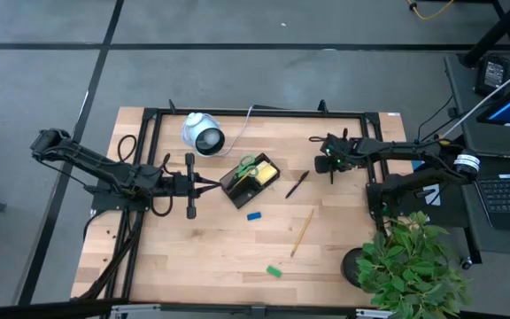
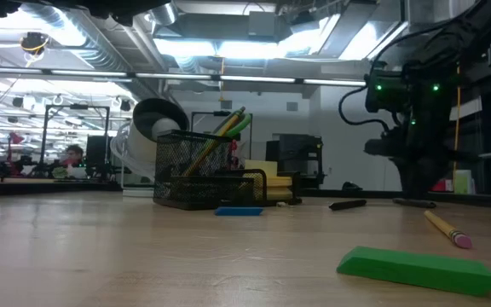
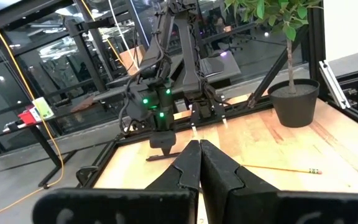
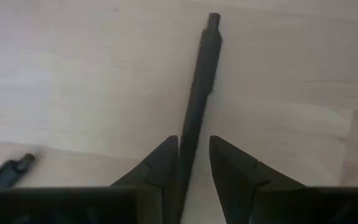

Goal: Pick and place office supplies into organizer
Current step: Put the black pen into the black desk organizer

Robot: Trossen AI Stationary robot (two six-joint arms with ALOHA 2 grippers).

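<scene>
The black mesh organizer (image 1: 237, 188) (image 2: 194, 179) stands at mid-table and holds green-handled scissors (image 1: 247, 166), a yellow sticky-note pad (image 1: 262, 173) and a pencil. My left gripper (image 1: 212, 184) (image 3: 199, 146) is shut and empty just left of it. My right gripper (image 1: 331, 170) (image 4: 194, 140) points down at the far right, its fingers narrowly apart on either side of a black pen (image 4: 201, 74) (image 2: 413, 203) that lies on the table. A second black pen (image 1: 296, 184) (image 4: 8, 168), a pencil (image 1: 302, 232), a blue block (image 1: 253, 215) and a green block (image 1: 274, 272) also lie on the table. My right gripper stands over the black pen from above, with the pen's shaft (image 4: 190, 134) running through the narrow gap between the fingers. A strip of table shows between the pen and one finger. Whether the other finger touches the pen, I cannot tell.
A white round device (image 1: 204, 135) with a cable sits at the far edge behind the organizer. A potted plant (image 1: 410, 266) stands at the near right corner. A black frame rail runs along the table's far and left edges.
</scene>
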